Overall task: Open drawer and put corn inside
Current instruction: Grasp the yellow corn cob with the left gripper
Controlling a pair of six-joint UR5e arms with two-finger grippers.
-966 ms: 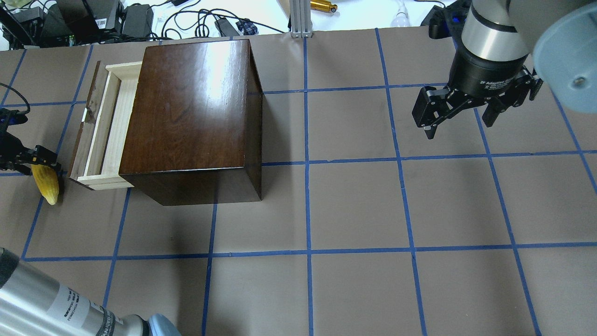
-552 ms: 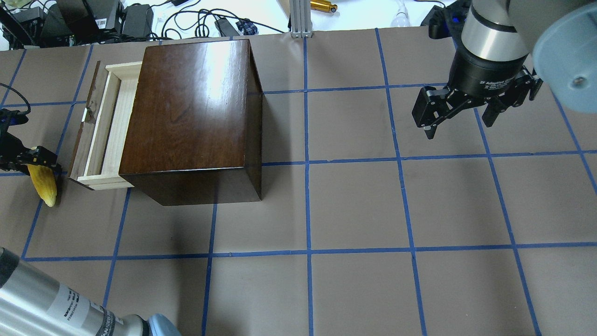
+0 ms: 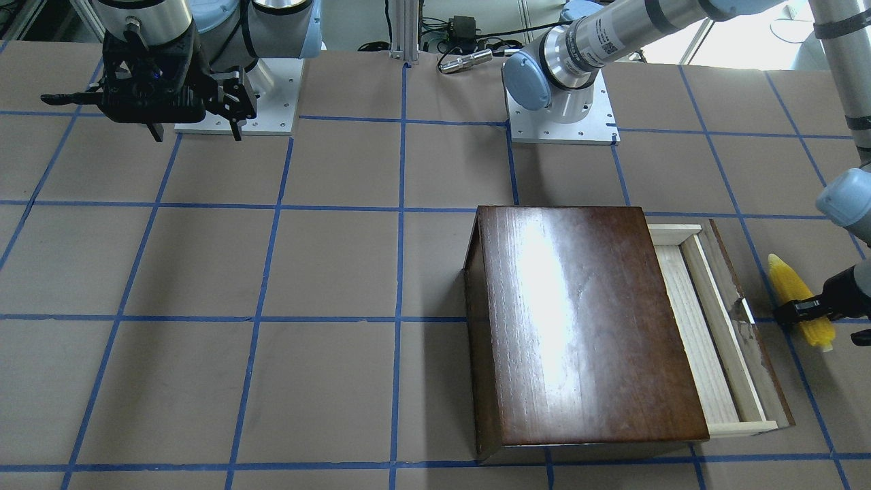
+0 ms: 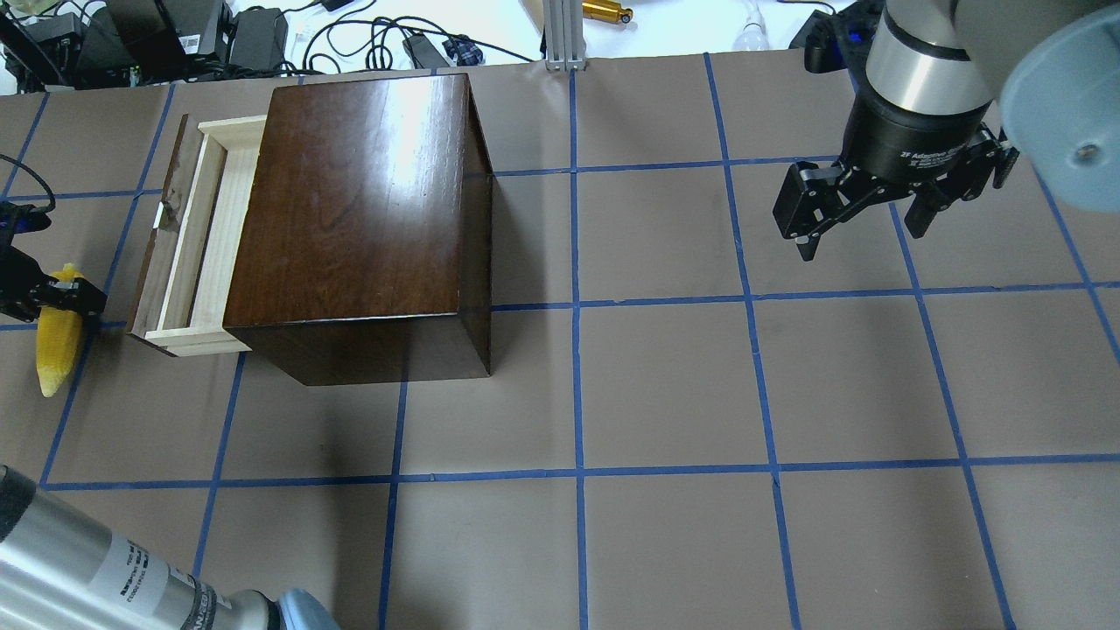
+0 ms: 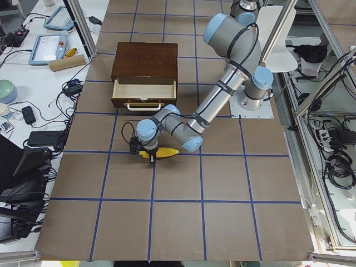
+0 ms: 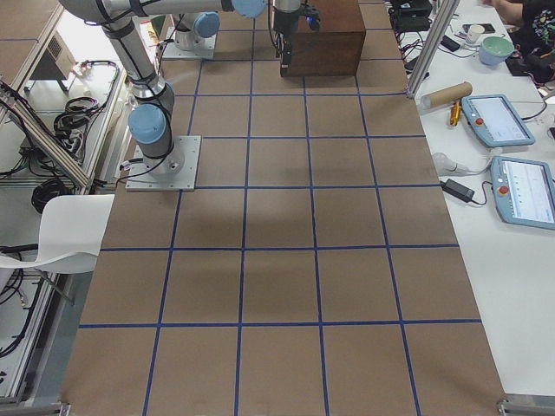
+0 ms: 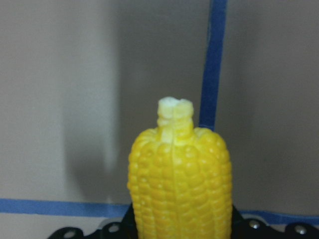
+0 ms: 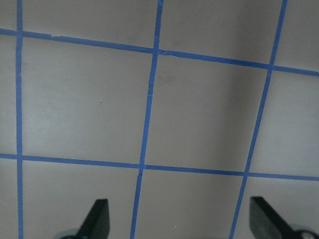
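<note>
A dark, glossy wooden box [image 4: 350, 219] with a mirror-like sheen on its flat top stands on the table [image 4: 665, 385], which is covered in matte brown paper crossed by a grid of blue tape. From one side of the box the drawer [image 4: 206, 236] is pulled partway out: a shallow rectangular tray of pale, unfinished wood with a straight grain, closed off by a dark brown front panel carrying a small metal handle [image 5: 144, 105]. The corn [image 4: 54, 346] is outside the drawer, just beyond that front panel and roughly parallel to it. It is a bright yellow cob with rows of bumpy kernels, tapering to a point at one end and finishing in a pale, stubby stalk at the other. The left gripper [image 4: 63, 295] pinches the corn across its thicker part, near the stalk end, its black fingers pressed against the kernels on both sides; the pointed end sticks out free. Whether the cob is clear of the table cannot be told for certain. The right gripper [image 4: 862, 241] hangs above the table well apart from the box, on the side opposite the drawer, its black fingers spread wide and holding nothing.
</note>
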